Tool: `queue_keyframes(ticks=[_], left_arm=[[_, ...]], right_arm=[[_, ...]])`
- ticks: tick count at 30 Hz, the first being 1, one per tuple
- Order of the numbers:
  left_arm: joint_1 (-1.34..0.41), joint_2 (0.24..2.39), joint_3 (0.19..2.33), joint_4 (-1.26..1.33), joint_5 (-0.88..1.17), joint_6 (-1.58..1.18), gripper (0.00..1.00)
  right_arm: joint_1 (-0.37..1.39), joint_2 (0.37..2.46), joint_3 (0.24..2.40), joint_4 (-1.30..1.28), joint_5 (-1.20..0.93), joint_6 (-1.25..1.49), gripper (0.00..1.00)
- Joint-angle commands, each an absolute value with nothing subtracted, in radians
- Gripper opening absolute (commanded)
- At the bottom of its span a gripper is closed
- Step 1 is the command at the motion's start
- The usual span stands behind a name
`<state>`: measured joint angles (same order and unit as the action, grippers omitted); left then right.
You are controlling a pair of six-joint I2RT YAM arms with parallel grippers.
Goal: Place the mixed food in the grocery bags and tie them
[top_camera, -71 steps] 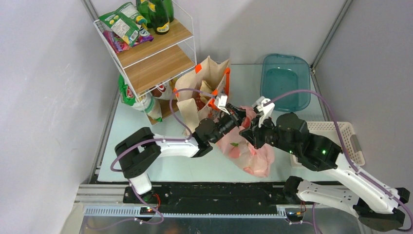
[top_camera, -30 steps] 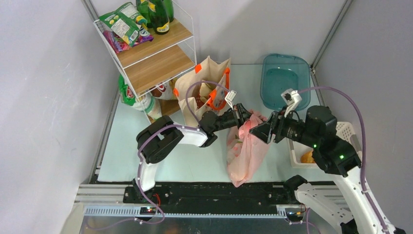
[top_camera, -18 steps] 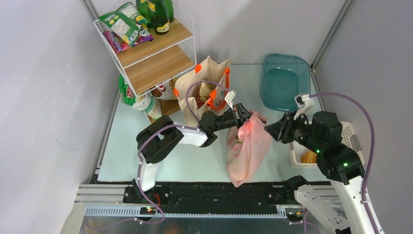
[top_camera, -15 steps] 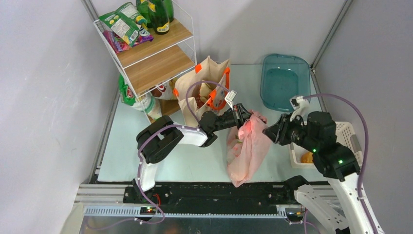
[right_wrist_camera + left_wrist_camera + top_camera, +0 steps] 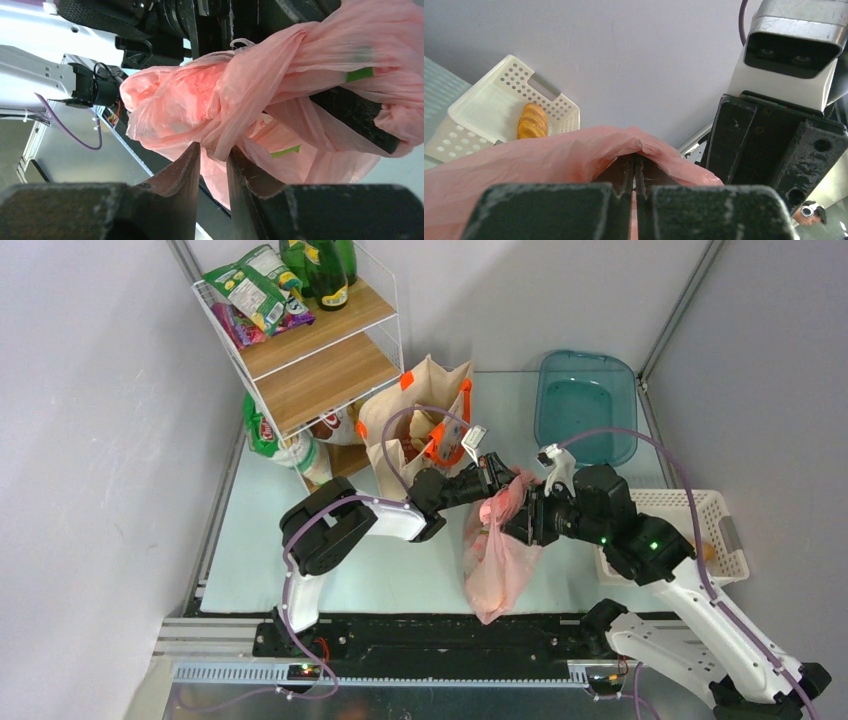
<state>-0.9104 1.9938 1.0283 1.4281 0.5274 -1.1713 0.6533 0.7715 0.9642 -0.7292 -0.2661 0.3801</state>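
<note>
Pink film fills the middle of the top view, where a thin translucent pink plastic bag [image 5: 497,565] bulges below a gathered neck. The left gripper [image 5: 503,480] is clamped on the top of that neck from the bag's left. The right gripper [image 5: 524,520] meets the neck from the bag's right, slightly lower. A beige tote with orange handles [image 5: 415,410] stands open just behind and left of the bag, a clear teal plastic tray [image 5: 585,405] sits behind and right of it, well apart, and a white perforated plastic basket [image 5: 690,512] lies to its right. In the left wrist view, the left gripper [image 5: 635,167] has its dark fingers pressed together on a fold of the bag [image 5: 524,162]; beyond the bag, the basket [image 5: 484,115] holds one golden-brown bread roll [image 5: 532,120]. In the right wrist view, the right gripper [image 5: 213,151] has its fingers partly open, not yet pinching the twisted strand of the bag [image 5: 200,95] at their tips, and small green patches show through the film.
</note>
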Motion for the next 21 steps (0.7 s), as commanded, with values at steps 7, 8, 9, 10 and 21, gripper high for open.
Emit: queue_keyframes(ticks=[7,8,9,10,21], left_arm=[[-0.91,1.991,1.042,1.473,0.552,-1.185,0.0],[-0.911,1.992,1.043,1.473,0.555,-1.185,0.0],[-0.911,1.993,1.045,1.473,0.556,-1.183,0.0],[-0.91,1.994,1.047,1.473,0.562,-1.18,0.0],[-0.902,1.995,1.05,1.474,0.575,-1.183,0.0]], right_arm=[[0.557,0.627,1.051,-0.751,-0.234,0.346,0.4],[0.527,0.622,1.063,-0.766,-0.237,0.337,0.41],[0.512,0.614,1.069,-0.772,-0.237,0.334,0.41],[0.479,0.61,1.075,-0.781,-0.236,0.329,0.43],[0.329,0.633,1.073,-0.789,-0.286,0.311,0.39]])
